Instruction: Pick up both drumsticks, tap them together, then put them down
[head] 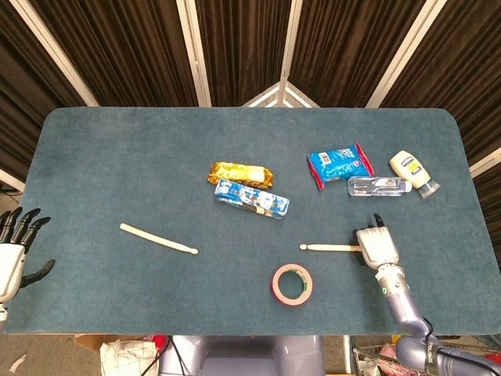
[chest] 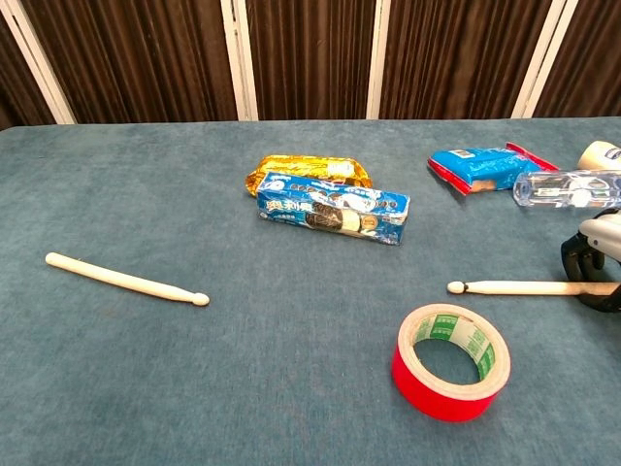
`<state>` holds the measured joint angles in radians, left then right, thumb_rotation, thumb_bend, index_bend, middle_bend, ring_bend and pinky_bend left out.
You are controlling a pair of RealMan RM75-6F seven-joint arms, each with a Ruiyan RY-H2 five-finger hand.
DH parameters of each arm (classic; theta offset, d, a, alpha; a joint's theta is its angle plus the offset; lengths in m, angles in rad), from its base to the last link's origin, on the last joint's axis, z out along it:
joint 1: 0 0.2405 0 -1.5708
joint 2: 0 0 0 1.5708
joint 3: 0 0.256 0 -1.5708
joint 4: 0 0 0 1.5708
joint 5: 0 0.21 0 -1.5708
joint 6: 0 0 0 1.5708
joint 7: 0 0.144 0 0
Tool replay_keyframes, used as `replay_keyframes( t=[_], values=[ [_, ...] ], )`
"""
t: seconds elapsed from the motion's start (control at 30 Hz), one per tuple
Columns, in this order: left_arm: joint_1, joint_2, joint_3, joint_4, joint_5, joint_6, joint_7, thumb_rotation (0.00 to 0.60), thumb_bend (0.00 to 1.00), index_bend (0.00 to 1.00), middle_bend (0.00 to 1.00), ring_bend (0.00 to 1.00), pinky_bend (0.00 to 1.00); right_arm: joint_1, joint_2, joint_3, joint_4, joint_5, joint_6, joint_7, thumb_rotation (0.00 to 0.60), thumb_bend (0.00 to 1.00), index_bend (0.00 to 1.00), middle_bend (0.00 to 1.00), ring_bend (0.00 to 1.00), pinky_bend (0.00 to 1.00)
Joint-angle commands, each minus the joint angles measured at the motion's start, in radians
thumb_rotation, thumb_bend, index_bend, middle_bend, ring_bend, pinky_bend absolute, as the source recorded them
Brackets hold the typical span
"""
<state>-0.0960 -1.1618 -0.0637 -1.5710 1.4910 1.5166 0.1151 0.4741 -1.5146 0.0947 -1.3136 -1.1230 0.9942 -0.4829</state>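
Your right hand's fingers curl down over the butt of the right drumstick, but neither view shows whether they've actually closed on it, so call the grasp uncertain. Right hand sits at the stick's right end; the stick lies flat, long axis left-right, tip pointing left toward table centre. Red tape roll is just below the tip, near but apart, so lift straight up rather than drag. Water bottle and mayo bottle lie behind the hand, some room to spare. Left drumstick lies well apart on the left half, angled, tip to the lower right, open cloth all round. Your left hand hangs off the table's left edge, fingers spread, holding nothing; it's the nearer one for that stick.
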Motion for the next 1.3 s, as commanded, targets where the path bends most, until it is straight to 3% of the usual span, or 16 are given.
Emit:
replay_keyframes(
  t=[0.03, 0.63, 0.9, 1.3],
  values=[
    [0.000, 0.000, 0.001, -0.001, 0.002, 0.001, 0.000, 0.600, 0.31, 0.21, 0.09, 0.00, 0.00, 0.001, 0.001, 0.000, -0.003, -0.003, 0.003, 0.003, 0.600, 0.39, 0.56, 0.54, 0.40, 0.09],
    [-0.001, 0.002, 0.003, -0.004, 0.001, -0.004, -0.003, 0.600, 0.31, 0.21, 0.09, 0.00, 0.00, 0.006, 0.009, -0.012, 0.000, -0.003, 0.002, -0.007, 0.600, 0.41, 0.57, 0.54, 0.40, 0.08],
    [0.000, 0.003, 0.004, -0.007, 0.002, -0.002, -0.001, 0.600, 0.31, 0.21, 0.09, 0.00, 0.00, 0.012, 0.021, -0.012, -0.024, 0.009, 0.002, -0.031, 0.600, 0.41, 0.45, 0.42, 0.37, 0.07],
    [0.002, 0.006, 0.004, -0.008, 0.001, -0.001, -0.006, 0.600, 0.31, 0.21, 0.09, 0.00, 0.00, 0.015, 0.026, -0.012, -0.057, 0.023, 0.016, -0.061, 0.600, 0.41, 0.45, 0.41, 0.37, 0.07]
  ],
)
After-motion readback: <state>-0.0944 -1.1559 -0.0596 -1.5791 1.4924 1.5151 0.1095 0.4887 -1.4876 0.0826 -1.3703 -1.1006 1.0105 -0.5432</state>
